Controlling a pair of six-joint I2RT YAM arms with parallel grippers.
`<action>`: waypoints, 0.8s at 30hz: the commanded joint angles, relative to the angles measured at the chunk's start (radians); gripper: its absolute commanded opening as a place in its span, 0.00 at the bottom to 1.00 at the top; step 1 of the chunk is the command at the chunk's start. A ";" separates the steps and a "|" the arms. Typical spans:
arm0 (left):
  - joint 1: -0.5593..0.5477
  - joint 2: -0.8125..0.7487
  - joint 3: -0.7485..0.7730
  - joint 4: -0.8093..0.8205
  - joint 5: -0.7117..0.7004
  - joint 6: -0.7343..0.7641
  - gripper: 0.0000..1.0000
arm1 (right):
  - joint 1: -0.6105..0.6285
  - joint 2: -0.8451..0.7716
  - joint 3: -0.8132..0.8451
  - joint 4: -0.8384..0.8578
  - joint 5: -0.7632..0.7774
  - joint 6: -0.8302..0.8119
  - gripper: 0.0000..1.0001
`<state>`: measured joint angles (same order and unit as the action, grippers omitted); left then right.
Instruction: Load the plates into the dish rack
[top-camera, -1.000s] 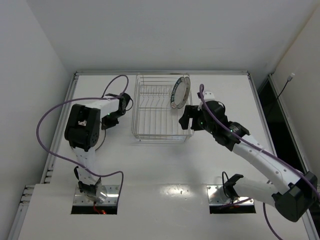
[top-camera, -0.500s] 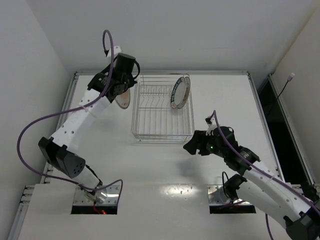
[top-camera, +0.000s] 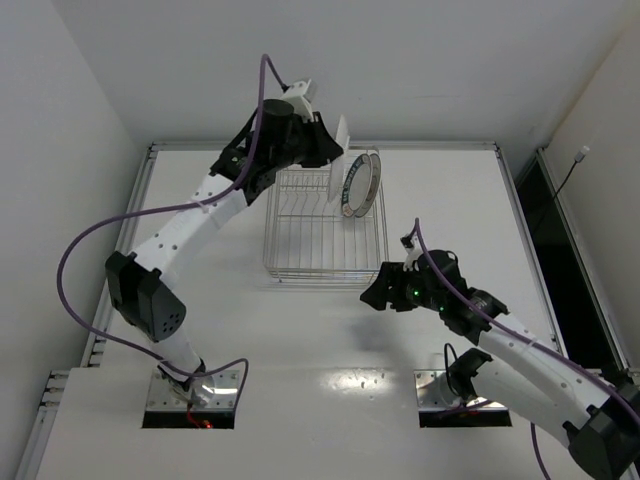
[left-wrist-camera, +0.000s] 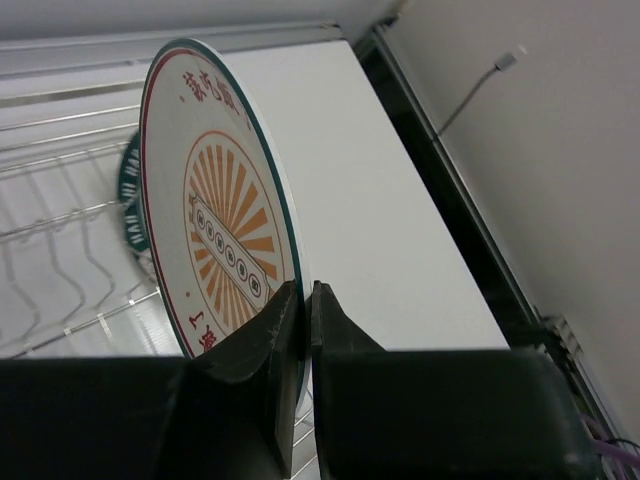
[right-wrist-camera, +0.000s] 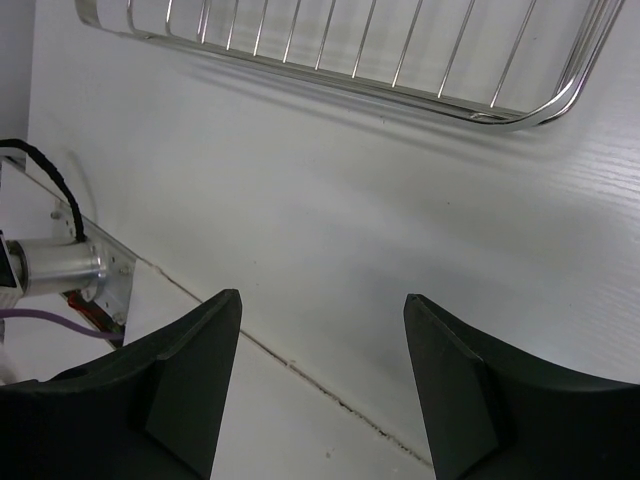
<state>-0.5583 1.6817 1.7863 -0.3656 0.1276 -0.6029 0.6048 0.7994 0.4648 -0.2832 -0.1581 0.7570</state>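
Note:
The silver wire dish rack (top-camera: 320, 235) stands at the table's far middle. Two plates stand upright in its far right corner: the blue-rimmed one (top-camera: 351, 188) and the white-grey one (top-camera: 373, 178) behind it. My left gripper (top-camera: 328, 146) is shut on the rim of the orange-striped plate (top-camera: 342, 132) and holds it upright above the rack's far side, just left of those two. In the left wrist view the striped plate (left-wrist-camera: 225, 235) fills the middle, its rim pinched in my gripper (left-wrist-camera: 306, 292). My right gripper (top-camera: 374, 292) is open and empty beside the rack's near right corner.
The right wrist view shows the rack's near rail (right-wrist-camera: 400, 88) above bare white table and my open gripper (right-wrist-camera: 322, 300). Arm base plates (top-camera: 190, 392) sit at the near edge. A raised rail (top-camera: 140, 200) borders the table; walls stand close around.
My left arm has swung from the table left of the rack up over its far side, carrying the striped plate. My right arm has drawn back from the rack's right side toward the near edge.

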 joint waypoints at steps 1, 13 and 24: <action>0.009 0.038 -0.018 0.272 0.201 -0.009 0.00 | -0.002 0.004 -0.002 0.058 -0.021 -0.001 0.63; 0.009 0.159 0.022 0.313 0.117 -0.041 0.00 | -0.002 0.014 -0.002 0.067 -0.021 -0.019 0.63; 0.000 0.196 -0.001 0.360 -0.022 -0.081 0.00 | -0.002 0.024 -0.002 0.067 -0.021 -0.019 0.63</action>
<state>-0.5556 1.8702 1.7618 -0.1284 0.1486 -0.6647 0.6048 0.8219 0.4648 -0.2684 -0.1673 0.7490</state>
